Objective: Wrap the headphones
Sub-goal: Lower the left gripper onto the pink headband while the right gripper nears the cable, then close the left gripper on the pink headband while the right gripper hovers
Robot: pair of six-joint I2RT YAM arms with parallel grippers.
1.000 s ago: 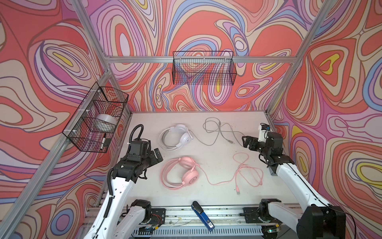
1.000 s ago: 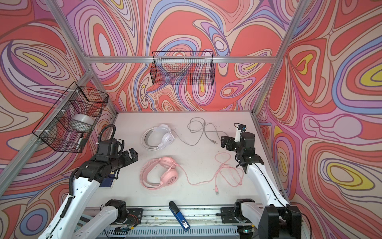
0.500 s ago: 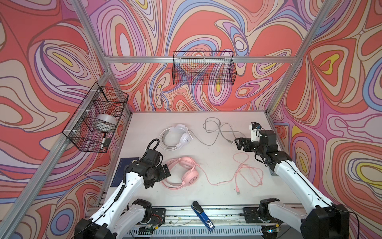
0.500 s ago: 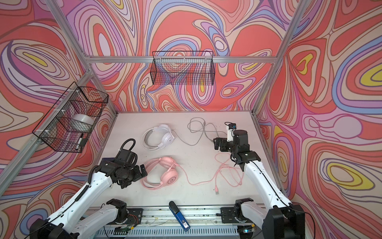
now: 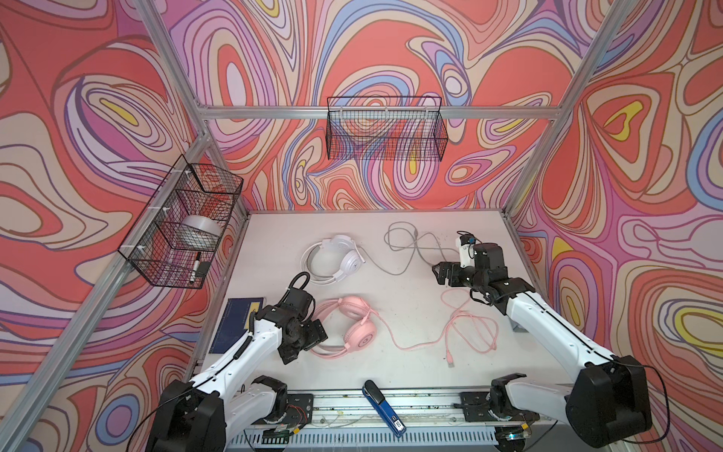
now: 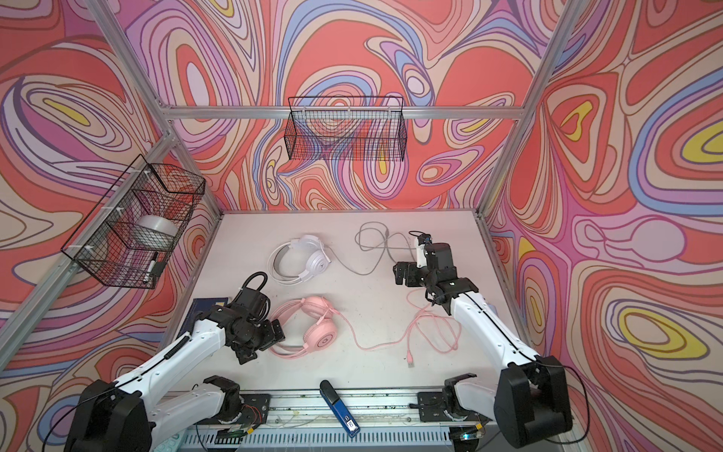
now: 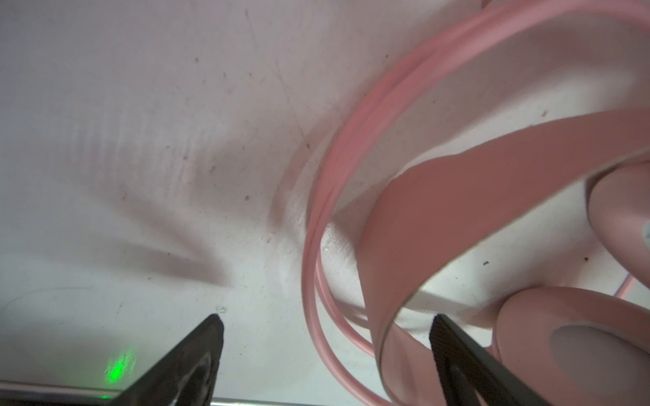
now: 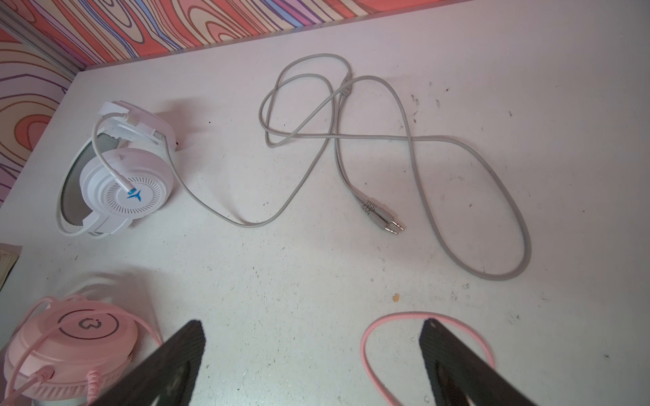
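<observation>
Hovering low over the table (image 5: pixel 410 297), the left gripper (image 7: pixel 325 321) stands with its jaws wide apart; in the left wrist view the thin outer hoops of the pink headset (image 5: pixel 358 325) pass between the fingers, and the broad inner band lies close to one finger; nothing is clamped, and contact cannot be confirmed.

Right gripper (image 8: pixel 312 326): jaws spread fully, nothing between them; it hangs above bare table between the grey cable (image 5: pixel 407 250) and the pink cable (image 5: pixel 465 328); in the right wrist view one loop of pink cable runs behind a finger, not gripped.

Pink headset: lying on the front left part of the table, earcups toward the middle; its cable trails right into loose loops, unwrapped.

White headset (image 5: pixel 344 262): lying farther back, well apart from both grippers; its grey cable sprawls right in open loops, and the twin jack plugs (image 8: pixel 387 221) lie free on the surface.

Other items: a dark blue booklet (image 5: pixel 238 321) at the table's left edge, partly under the left arm; a wire basket (image 5: pixel 184 235) on the left wall holding a tape roll (image 5: pixel 201 231).
</observation>
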